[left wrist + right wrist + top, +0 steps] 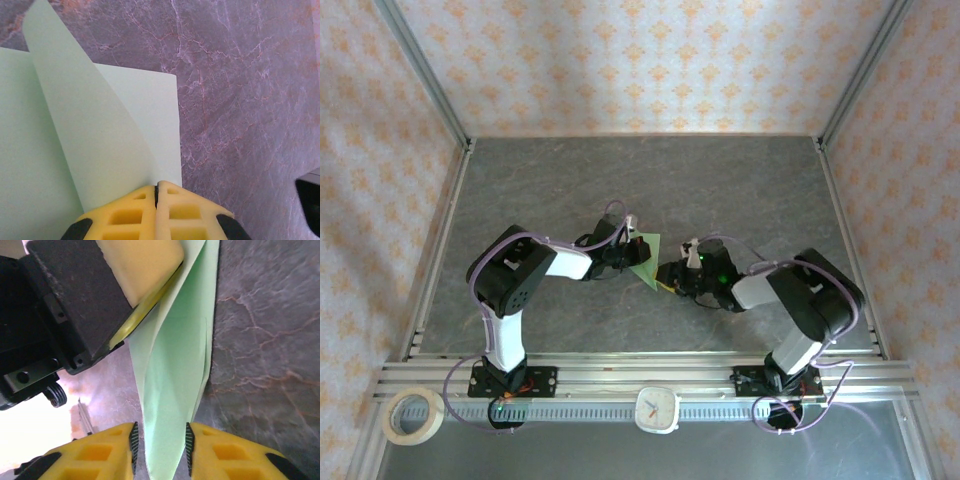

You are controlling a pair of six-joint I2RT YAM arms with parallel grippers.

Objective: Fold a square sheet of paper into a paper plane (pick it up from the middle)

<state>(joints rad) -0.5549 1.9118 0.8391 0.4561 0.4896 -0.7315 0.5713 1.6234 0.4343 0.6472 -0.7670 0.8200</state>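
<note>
The left jaws pinch the paper — right jaws parted

Open table behind the paper; left arm and right arm flank it.

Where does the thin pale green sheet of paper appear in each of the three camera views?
Top external: the pale green paper sheet is near the picture's centre.
Left wrist: it fills the left half, one flap curling up.
Right wrist: a narrow band down the centre.
Shared landmark: grey marbled table.
</note>
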